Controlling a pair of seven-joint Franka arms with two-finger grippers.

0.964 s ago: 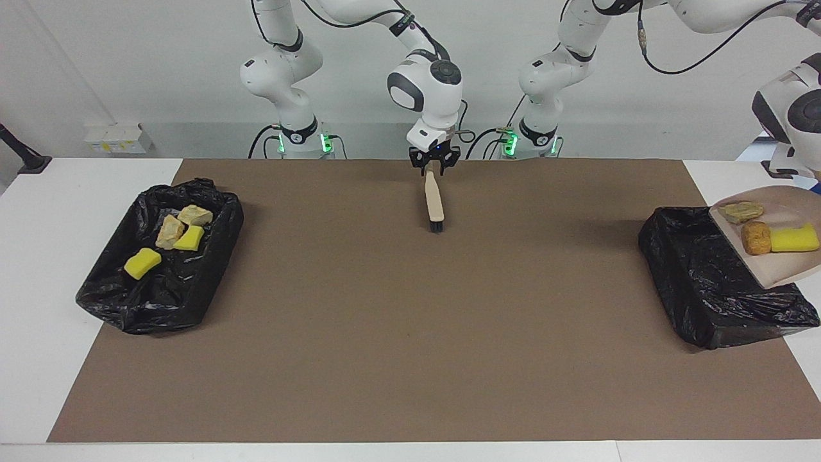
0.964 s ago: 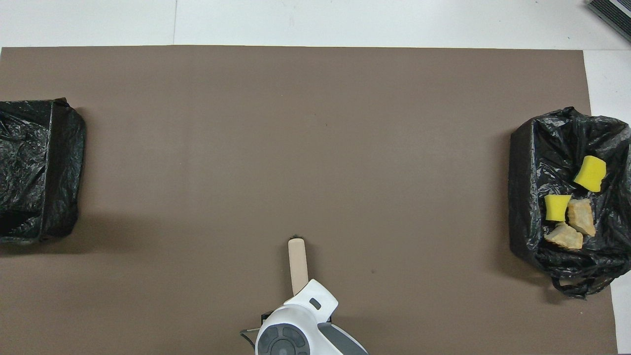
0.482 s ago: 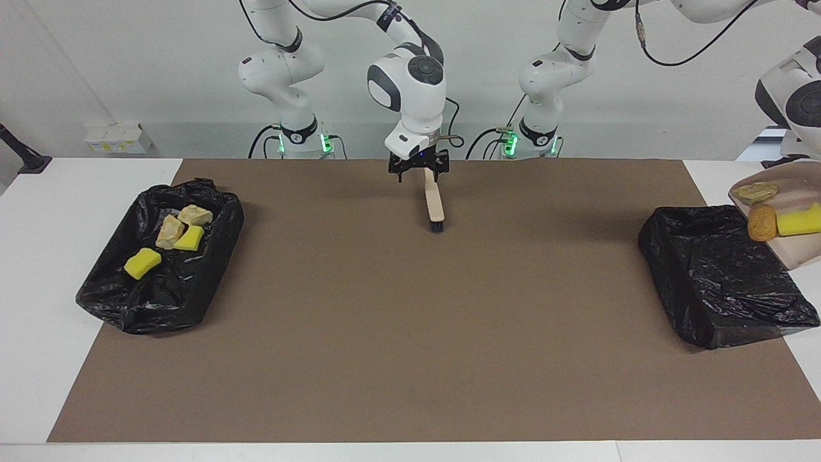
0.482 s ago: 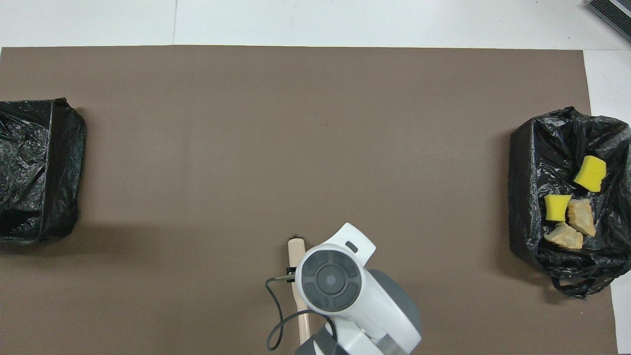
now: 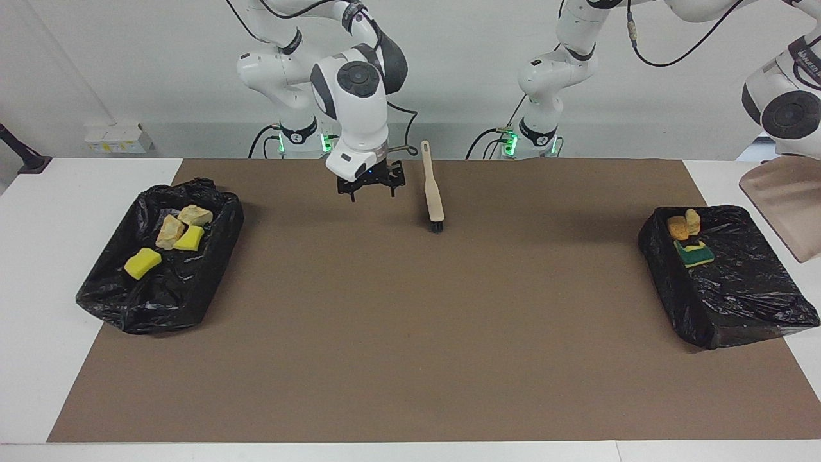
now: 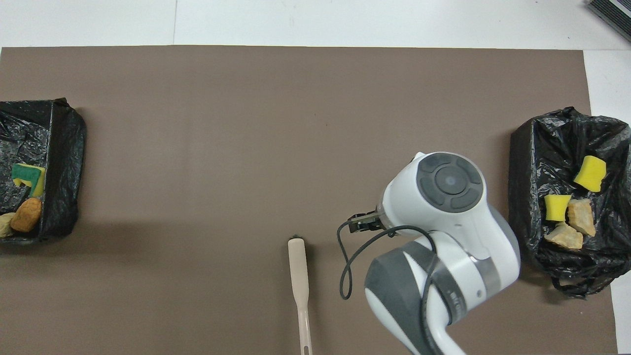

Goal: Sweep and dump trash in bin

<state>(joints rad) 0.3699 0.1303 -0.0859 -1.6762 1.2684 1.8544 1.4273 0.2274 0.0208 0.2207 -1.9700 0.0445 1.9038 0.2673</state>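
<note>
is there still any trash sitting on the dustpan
No, the dustpan over the bin shows a bare tilted face; the trash lies inside that bin.

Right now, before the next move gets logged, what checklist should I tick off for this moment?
1. Brush set down: ok. It lies on the mat with nothing touching it.
2. Right gripper free: ok. Its jaws are open and empty, over the mat beside the brush.
3. Dustpan emptied: ok for the part in view. It is tilted, up in the air at the left arm.
4. Three trash pieces in the bin at the left arm's end: ok.
5. Four trash pieces in the bin at the right arm's end: ok.
6. Loose trash on the mat: ok, none seen.
</note>
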